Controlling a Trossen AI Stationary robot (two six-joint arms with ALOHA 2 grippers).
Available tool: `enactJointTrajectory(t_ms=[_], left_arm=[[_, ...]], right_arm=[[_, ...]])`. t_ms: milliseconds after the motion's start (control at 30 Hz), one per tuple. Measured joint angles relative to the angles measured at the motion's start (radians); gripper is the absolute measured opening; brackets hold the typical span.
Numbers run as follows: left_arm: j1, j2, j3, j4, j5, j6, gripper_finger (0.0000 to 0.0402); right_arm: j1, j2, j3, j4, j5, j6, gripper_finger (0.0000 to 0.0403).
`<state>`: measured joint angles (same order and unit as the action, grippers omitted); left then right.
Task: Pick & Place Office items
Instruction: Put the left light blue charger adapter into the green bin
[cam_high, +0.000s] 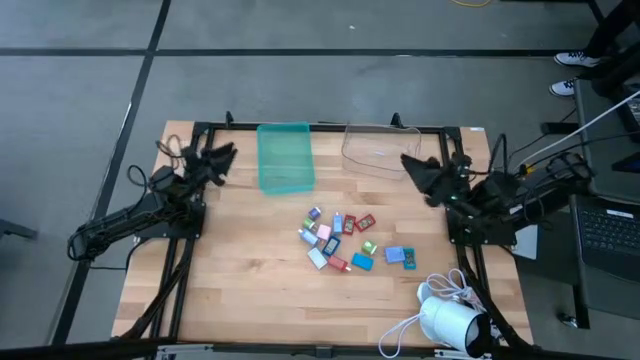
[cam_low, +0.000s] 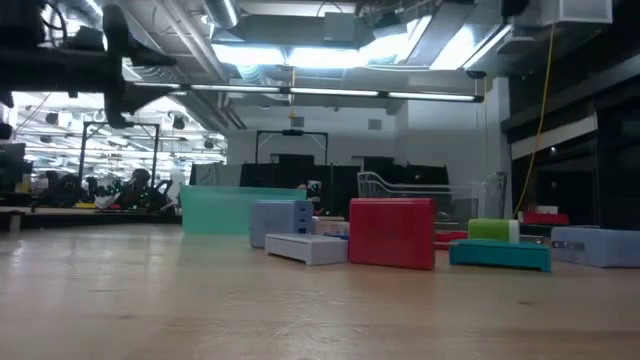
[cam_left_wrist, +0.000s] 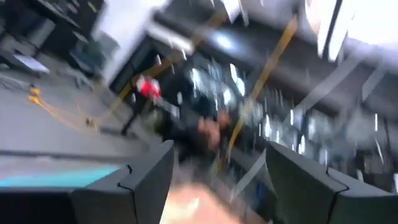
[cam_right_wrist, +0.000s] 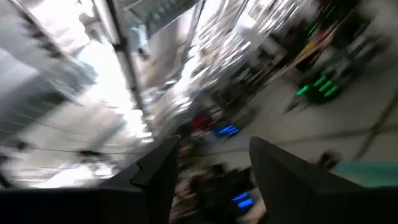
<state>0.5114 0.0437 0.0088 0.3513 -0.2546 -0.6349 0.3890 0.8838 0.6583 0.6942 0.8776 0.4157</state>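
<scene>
The office items (cam_high: 345, 241) are several small boxes and bottles in red, pink, blue, teal, green and white, some standing up, in a loose cluster on the wooden table, right of its middle. The low view shows a red piece (cam_low: 392, 233), a white one (cam_low: 308, 248) and a teal one (cam_low: 498, 254) close up. My left gripper (cam_high: 224, 156) hovers at the far left, beside the teal tray (cam_high: 285, 157), open and empty (cam_left_wrist: 217, 180). My right gripper (cam_high: 408, 161) hovers at the far right, by the clear bin (cam_high: 380, 146), open and empty (cam_right_wrist: 214, 168).
The teal tray and the clear bin stand side by side at the table's far edge. A white camera (cam_high: 450, 320) with its cable sits at the near right corner. A laptop (cam_high: 610, 232) lies off the right edge. Bare wood surrounds the cluster.
</scene>
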Motion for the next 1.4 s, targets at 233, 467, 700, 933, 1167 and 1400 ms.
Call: enactJointTrajectory(t_ms=[233, 467, 700, 933, 1167, 1400], left_arm=[[0.000, 0.000, 0.000, 0.099, -0.220, 0.030, 0.0247], [0.001, 0.000, 0.000, 0.086, -0.175, -0.053, 0.0246], [0.000, 0.000, 0.000, 0.041, -0.077, -0.105, 0.0246], [0.000, 0.000, 0.000, -0.014, -0.031, -0.155, 0.0246], [0.000, 0.000, 0.000, -0.014, -0.084, -0.133, 0.0246], [0.000, 0.000, 0.000, -0.009, -0.092, -0.208, 0.0246]], right_arm=[[-0.044, 0.231, 0.302, -0.004, 0.187, -0.408, 0.0201], [-0.061, 0.335, 0.456, -0.010, 0.181, -0.514, 0.0201], [-0.081, 0.348, 0.466, -0.014, 0.260, -0.556, 0.0201], [-0.150, 0.348, 0.466, -0.017, 0.380, -0.686, 0.0201], [-0.246, 0.348, 0.466, -0.058, 0.240, -0.693, 0.0201], [-0.304, 0.348, 0.466, -0.069, 0.123, -0.694, 0.0201]])
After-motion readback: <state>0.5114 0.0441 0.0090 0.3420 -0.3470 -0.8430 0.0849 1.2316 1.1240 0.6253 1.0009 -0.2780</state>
